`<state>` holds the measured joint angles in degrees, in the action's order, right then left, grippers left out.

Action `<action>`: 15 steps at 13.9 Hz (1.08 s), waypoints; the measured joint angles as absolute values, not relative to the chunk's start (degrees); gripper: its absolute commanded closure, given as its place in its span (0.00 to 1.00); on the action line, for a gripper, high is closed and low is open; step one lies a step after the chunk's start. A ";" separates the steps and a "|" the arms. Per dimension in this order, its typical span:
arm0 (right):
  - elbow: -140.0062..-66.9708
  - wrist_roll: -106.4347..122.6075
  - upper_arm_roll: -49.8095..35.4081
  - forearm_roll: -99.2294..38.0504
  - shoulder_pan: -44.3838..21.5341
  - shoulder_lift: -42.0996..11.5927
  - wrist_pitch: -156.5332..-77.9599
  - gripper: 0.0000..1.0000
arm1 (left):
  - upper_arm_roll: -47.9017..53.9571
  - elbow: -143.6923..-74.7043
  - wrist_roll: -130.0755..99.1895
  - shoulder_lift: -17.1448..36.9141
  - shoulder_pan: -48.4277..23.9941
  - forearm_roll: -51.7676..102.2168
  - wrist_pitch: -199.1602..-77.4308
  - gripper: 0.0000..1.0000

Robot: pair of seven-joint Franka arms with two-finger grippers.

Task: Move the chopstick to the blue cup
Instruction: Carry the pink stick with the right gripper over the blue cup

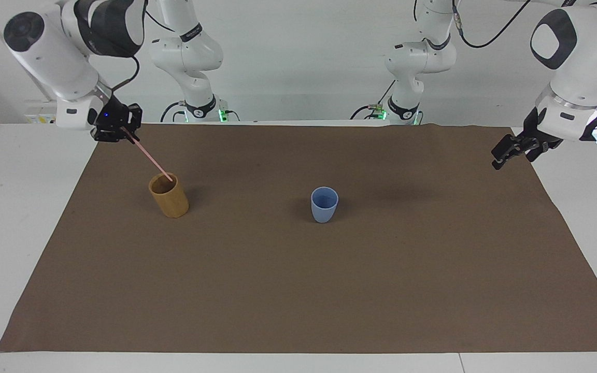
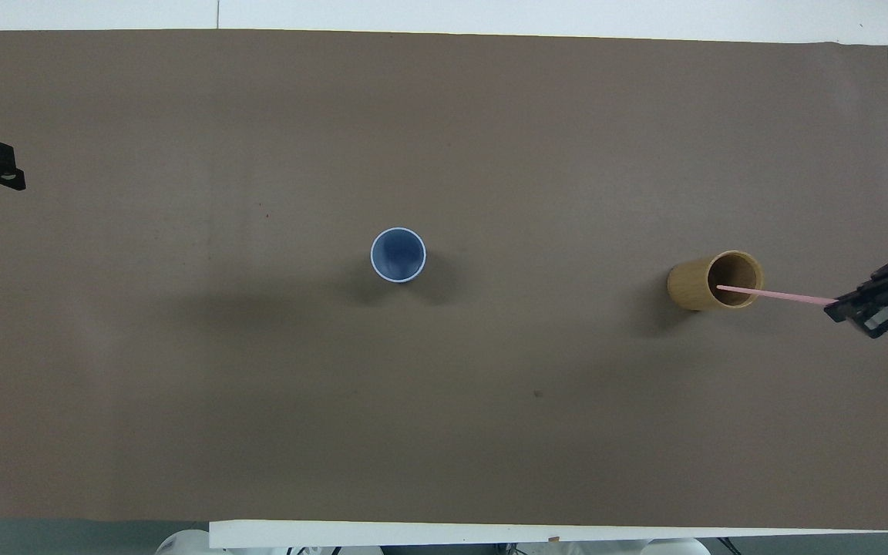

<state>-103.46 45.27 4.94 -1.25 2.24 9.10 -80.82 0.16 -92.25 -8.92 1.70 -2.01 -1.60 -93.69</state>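
Observation:
A thin pale pink chopstick slants up out of the tan cup; its lower tip is still at the cup's mouth. My right gripper is shut on the chopstick's upper end, raised over the mat's edge at the right arm's end. The light-blue cup stands upright and empty at the middle of the mat. My left gripper hangs in the air over the mat's edge at the left arm's end, holding nothing.
A brown mat covers most of the white table. The two cups are the only things standing on it, about a quarter of the mat's length apart.

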 measured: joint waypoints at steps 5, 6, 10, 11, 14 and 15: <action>-93.26 39.08 -2.15 -2.30 -1.82 7.88 -75.68 1.00 | 0.16 -92.28 -8.92 1.69 -2.01 -1.60 -93.69 0.00; -92.94 33.02 -4.27 -2.76 -4.91 6.97 -77.11 1.00 | 0.16 -92.28 -8.92 1.69 -2.01 -1.60 -93.69 0.00; -89.93 9.35 -7.02 -7.19 -18.14 -1.50 -86.24 1.00 | 0.16 -92.30 -8.92 1.69 -2.01 -1.60 -93.69 0.00; -88.43 5.33 -7.00 -7.76 -20.28 -4.15 -88.08 1.00 | 0.16 -92.30 -8.92 1.69 -2.01 -1.60 -93.69 0.00; -85.62 -6.31 -7.01 -8.04 -27.03 -10.62 -93.95 1.00 | 0.16 -92.30 -8.92 1.69 -2.01 -1.60 -93.69 0.00; -85.58 -7.52 -7.01 -8.04 -28.22 -11.57 -94.38 1.00 | 0.16 -92.30 -8.92 1.69 -2.01 -1.60 -93.69 0.00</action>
<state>-85.58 -7.52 -7.01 -8.04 -28.22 -11.57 -94.38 0.16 -92.30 -8.92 1.69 -2.01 -1.60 -93.69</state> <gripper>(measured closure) 0.921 0.000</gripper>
